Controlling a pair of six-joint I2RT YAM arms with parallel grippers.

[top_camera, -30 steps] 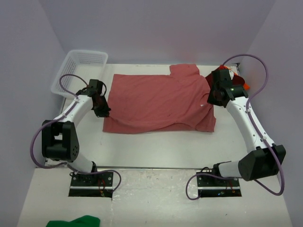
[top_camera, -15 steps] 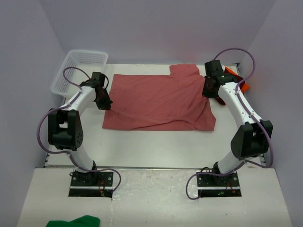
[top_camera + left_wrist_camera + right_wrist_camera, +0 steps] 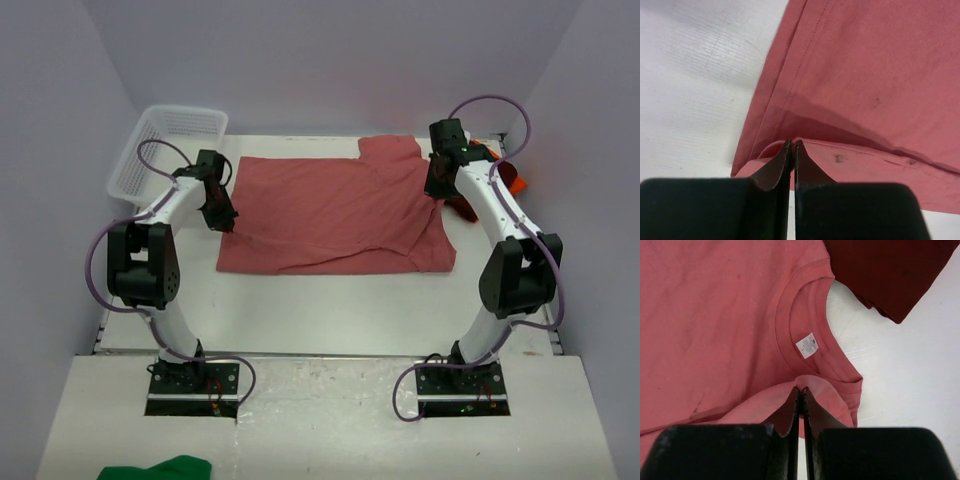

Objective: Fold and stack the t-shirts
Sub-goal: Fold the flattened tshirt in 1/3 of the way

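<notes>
white mesh basket (image 3: 128,160), green cloth (image 3: 160,468)

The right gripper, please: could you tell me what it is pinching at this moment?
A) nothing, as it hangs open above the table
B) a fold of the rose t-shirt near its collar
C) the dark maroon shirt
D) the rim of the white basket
B: in the right wrist view the right gripper has its fingertips closed together on a raised fold of the rose t-shirt, right beside the collar.

Orange shirt (image 3: 516,183), seemingly, mostly hidden
</notes>
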